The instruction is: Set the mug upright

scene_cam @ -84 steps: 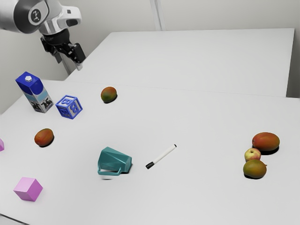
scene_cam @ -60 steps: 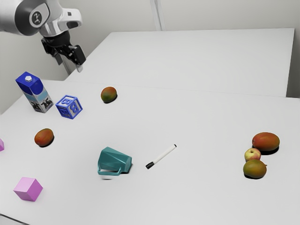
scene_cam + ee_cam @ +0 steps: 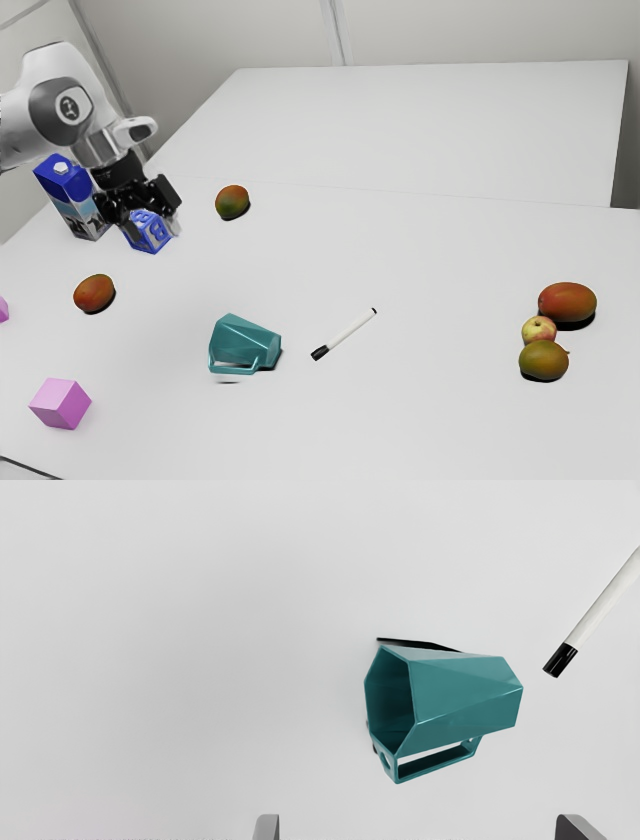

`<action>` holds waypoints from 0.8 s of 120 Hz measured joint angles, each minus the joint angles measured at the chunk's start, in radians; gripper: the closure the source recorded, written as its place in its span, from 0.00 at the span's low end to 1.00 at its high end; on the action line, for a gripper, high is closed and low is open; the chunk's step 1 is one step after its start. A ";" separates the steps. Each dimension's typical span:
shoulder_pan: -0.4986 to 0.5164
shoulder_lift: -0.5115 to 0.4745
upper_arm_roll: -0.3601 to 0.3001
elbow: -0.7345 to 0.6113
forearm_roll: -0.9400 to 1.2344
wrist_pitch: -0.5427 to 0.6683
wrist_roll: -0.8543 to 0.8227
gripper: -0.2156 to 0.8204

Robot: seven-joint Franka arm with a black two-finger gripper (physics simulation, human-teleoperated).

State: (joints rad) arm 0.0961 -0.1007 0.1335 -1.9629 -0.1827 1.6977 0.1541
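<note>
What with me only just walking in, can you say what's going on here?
A robot arm holds its open gripper above the table, gripping nothing. The task is to set the teal mug upright, but it lies on its side near a marker. The arm may be about to reach for it.

White table (image 3: pixel 430 250), bearing a teal mug (image 3: pixel 245 345) on its side, mouth toward the exterior view's left. Just beside its base lies a marker (image 3: pixel 347 332), black end nearer the mug. At the exterior view's left: an upright carton (image 3: pixel 66 188), a blue-and-white block (image 3: pixel 150 232), two separate mangoes (image 3: pixel 94 293) and a pink cube (image 3: pixel 60 404). At its right, an apple (image 3: pixel 539 330) sits between two further mangoes (image 3: pixel 567 302).
</note>
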 joint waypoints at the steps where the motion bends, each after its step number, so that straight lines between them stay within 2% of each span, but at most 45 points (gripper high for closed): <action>1: 0.001 0.001 0.000 -0.006 -0.008 0.000 0.000 0.21; 30: 0.022 0.049 0.000 -0.165 -0.213 0.012 0.002 0.21; 52: 0.042 0.093 0.000 -0.232 -0.286 0.017 0.002 0.21; 96: 0.029 0.204 -0.001 -0.217 -0.409 0.061 0.004 0.21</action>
State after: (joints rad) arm 0.1254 0.1036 0.1323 -2.1797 -0.5912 1.7590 0.1580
